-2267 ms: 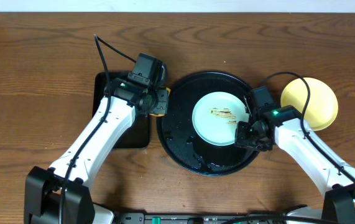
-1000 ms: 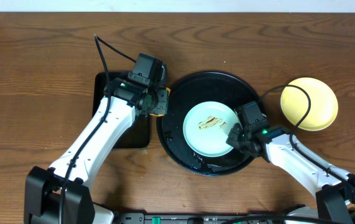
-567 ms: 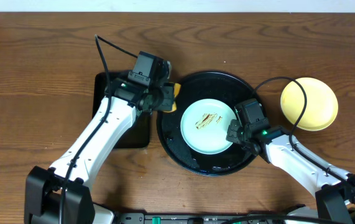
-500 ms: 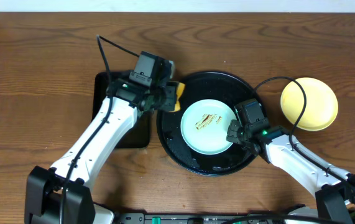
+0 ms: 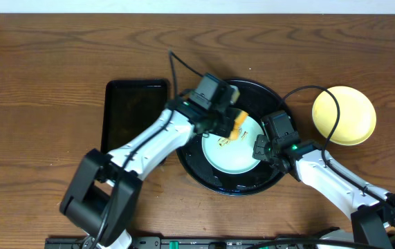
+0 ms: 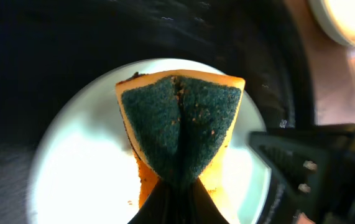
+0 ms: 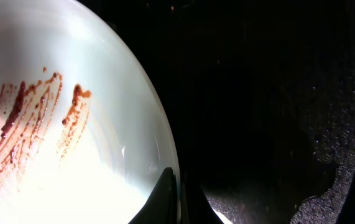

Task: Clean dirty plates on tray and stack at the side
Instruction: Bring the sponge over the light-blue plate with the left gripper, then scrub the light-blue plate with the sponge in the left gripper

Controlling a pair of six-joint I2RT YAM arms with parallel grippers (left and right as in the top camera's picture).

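Observation:
A pale mint-white plate [image 5: 228, 158] with brown smears [image 7: 28, 118] lies on the round black tray [image 5: 190, 169]. My left gripper [image 5: 229, 126] is shut on an orange sponge [image 5: 237, 129] with a green scouring face [image 6: 180, 118], held above the plate's upper part [image 6: 78, 168]. My right gripper [image 5: 261, 147] is shut on the plate's right rim [image 7: 165, 155], one finger above it and one below. A pale yellow plate [image 5: 344, 115] sits on the wooden table to the right of the tray.
The rectangular black tray [image 5: 133, 111] lies left of the round tray with no sponge on it. Wet patches show on the round tray's floor [image 7: 326, 155]. The right arm's cable [image 5: 315, 93] loops near the yellow plate.
The right gripper pulled the plate a little left on the tray, then held still. The left arm carried the sponge from beside the rectangular tray rightward over the plate.

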